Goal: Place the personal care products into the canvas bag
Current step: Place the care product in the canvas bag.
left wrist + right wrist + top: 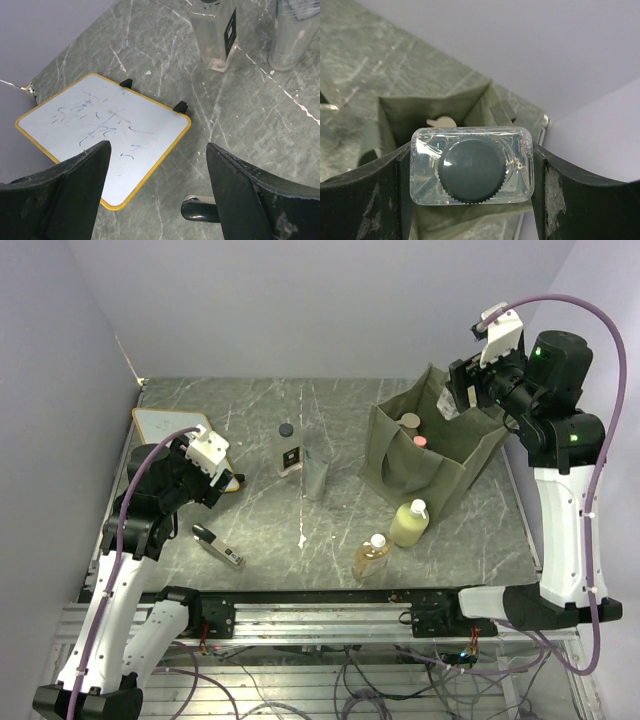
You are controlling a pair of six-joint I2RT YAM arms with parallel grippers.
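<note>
The olive-green canvas bag (pixel 432 452) stands open at the back right; a tan-capped bottle (pixel 409 422) and a pink-capped bottle (pixel 420 441) show inside. My right gripper (pixel 461 392) is above the bag's far right edge, shut on a clear bottle with a black cap (pixel 472 172); the bag's mouth (pixel 420 112) lies below it. On the table stand a clear black-capped bottle (pixel 289 450), a translucent grey container (pixel 316 476), a pale yellow-green bottle (pixel 410 523) and an orange bottle (pixel 371 556). My left gripper (pixel 216 476) is open and empty, low at the left.
A white board with a yellow edge (pixel 165 426) lies at the back left, under my left gripper (pixel 159 150). A small black-and-silver item (pixel 200 210) lies by the right finger. A slim black-and-silver gadget (pixel 218 547) lies near the front left.
</note>
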